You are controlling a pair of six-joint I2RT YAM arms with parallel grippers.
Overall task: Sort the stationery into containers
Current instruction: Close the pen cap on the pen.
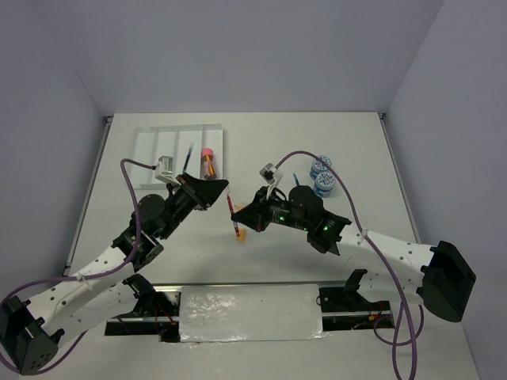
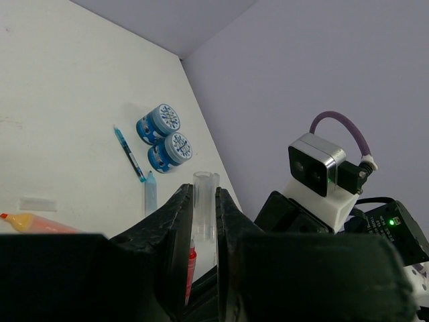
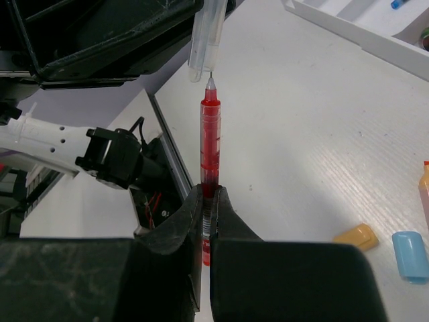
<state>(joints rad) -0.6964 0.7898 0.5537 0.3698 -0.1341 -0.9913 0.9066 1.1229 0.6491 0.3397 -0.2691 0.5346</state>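
Observation:
My left gripper [image 2: 203, 194] is shut on a clear pen cap [image 2: 204, 208], held in the air near the table's middle [image 1: 222, 188]. My right gripper [image 3: 209, 194] is shut on a red pen [image 3: 210, 147], tip pointing at the cap's open end [image 3: 204, 37], just touching it. The pen also shows in the top view [image 1: 233, 212]. The white divided tray [image 1: 166, 141] at the far left holds a blue pen [image 1: 188, 157] and the pink-capped orange piece [image 1: 208, 161]. Two blue-lidded tubs [image 1: 322, 176], a blue pen [image 2: 129, 154] and a pale blue tube [image 2: 151, 192] lie at the far right.
An orange highlighter cap and a light-blue highlighter cap lie on the table under the grippers. An orange piece [image 3: 423, 188] lies beside them. The two arms meet tip to tip over the table's middle.

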